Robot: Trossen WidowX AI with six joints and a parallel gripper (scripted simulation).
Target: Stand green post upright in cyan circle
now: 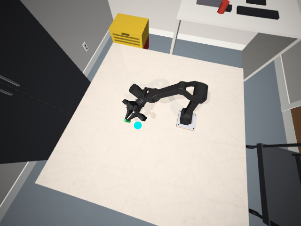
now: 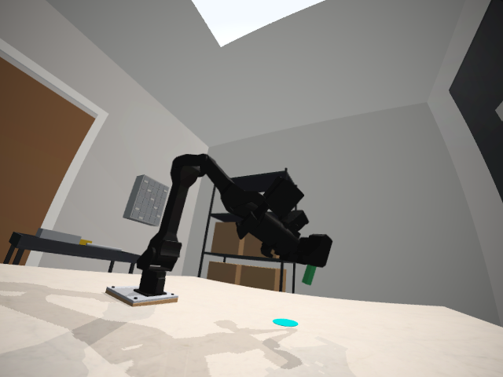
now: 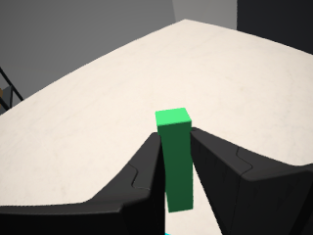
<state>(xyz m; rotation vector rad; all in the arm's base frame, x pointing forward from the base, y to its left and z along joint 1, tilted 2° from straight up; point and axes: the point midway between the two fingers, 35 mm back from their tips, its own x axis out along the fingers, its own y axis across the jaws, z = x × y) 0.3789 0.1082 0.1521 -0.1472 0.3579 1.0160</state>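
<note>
The green post (image 1: 125, 120) (image 2: 309, 275) (image 3: 179, 166) is held in the air above the table. In the exterior view it is near upright but tilted, its lower end leaning toward the left. My gripper (image 1: 126, 119) (image 3: 174, 137) is shut on the post, one finger on each side; in the exterior view its fingertips are hidden. The cyan circle (image 1: 138, 125) (image 2: 284, 322) lies flat on the table, right of the post in the top view and lower left of it in the exterior view. Only a sliver of it shows at the wrist view's bottom edge.
The pale table (image 1: 136, 170) (image 2: 405, 332) (image 3: 98, 117) bears the arm's base plate (image 1: 178, 122) (image 2: 122, 293), right of the circle in the top view. A yellow cabinet (image 1: 131, 24) and a white desk (image 1: 206, 21) stand beyond the table's far edge.
</note>
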